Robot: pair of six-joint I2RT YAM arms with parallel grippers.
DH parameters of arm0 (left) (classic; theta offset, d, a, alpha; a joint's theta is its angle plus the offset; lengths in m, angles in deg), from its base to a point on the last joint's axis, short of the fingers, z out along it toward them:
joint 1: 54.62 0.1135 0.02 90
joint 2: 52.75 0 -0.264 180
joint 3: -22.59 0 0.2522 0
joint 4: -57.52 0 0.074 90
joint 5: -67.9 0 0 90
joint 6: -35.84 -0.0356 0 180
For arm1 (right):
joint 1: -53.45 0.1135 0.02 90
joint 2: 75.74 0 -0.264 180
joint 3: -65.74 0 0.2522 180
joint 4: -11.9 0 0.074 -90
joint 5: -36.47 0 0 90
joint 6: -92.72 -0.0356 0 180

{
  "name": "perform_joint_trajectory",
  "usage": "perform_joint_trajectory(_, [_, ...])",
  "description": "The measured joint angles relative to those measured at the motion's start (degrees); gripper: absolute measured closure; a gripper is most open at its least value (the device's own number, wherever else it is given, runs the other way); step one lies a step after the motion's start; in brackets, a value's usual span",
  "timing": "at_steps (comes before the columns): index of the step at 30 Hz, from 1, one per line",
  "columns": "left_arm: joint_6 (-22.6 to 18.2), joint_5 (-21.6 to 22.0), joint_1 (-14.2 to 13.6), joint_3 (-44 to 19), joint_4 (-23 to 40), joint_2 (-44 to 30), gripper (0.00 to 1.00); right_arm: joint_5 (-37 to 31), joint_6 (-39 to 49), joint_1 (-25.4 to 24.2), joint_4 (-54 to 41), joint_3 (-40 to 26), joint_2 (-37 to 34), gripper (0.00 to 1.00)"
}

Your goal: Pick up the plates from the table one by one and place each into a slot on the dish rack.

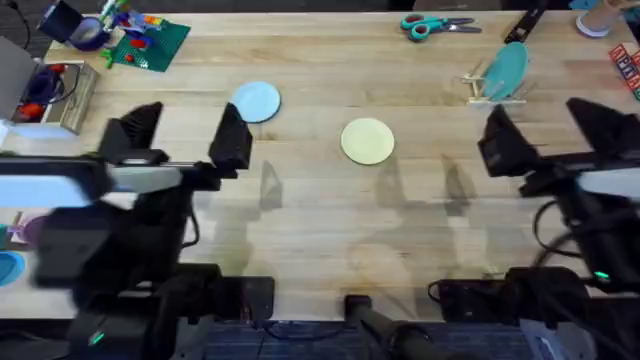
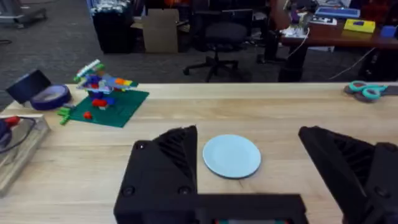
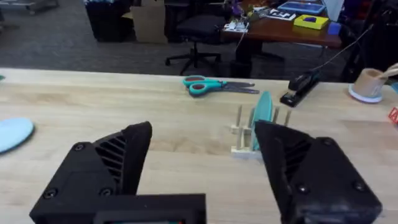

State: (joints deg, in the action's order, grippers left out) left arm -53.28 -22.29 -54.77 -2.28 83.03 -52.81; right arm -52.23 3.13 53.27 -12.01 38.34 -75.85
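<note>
Fingers of left gripper (image 1: 185, 135) spread wide, nothing held, hovering above table (image 1: 320, 230) at 9 o'clock. Light blue plate (image 1: 256, 101) flat on table just beyond its right finger, toward 11 o'clock; from left wrist view, plate (image 2: 232, 155) lies between the two fingers. Fingers of right gripper (image 1: 550, 130) also wide apart, empty, at 3 o'clock. Pale yellow plate (image 1: 367, 140) flat near table centre, apart from blue one. Dish rack (image 1: 495, 90) at 1 o'clock, teal plate (image 1: 505, 68) standing on edge between its pegs. Scissors (image 1: 437, 25) lie beyond rack.
</note>
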Motion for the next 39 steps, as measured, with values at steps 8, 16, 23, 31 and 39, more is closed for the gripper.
perform_joint_trajectory(8, [0.01, 0.00, 0.00, -20.61, 17.67, -5.09, 0.008, 0.00, 0.00, 0.00, -9.82, -15.28, -7.92, 0.007])
perform_joint_trajectory(16, [-0.01, 0.00, 0.00, -41.69, 32.92, -19.99, 0.007, 0.00, 0.00, 0.00, -20.01, -31.24, -20.59, 0.007])
perform_joint_trajectory(23, [0.01, -0.30, 0.00, -56.09, 41.34, -34.04, 0.007, 0.00, 0.00, 0.00, -29.66, -44.99, -32.83, 0.007])
perform_joint_trajectory(31, [0.01, -1.76, 0.00, -71.08, 51.61, -48.56, 0.007, 0.00, 0.00, 0.00, -41.50, -57.76, -46.13, 0.007])
perform_joint_trajectory(39, [0.26, -5.03, 0.00, -83.08, 59.11, -59.49, 0.007, 0.00, 0.00, 0.00, -50.37, -68.33, -55.91, 0.007])
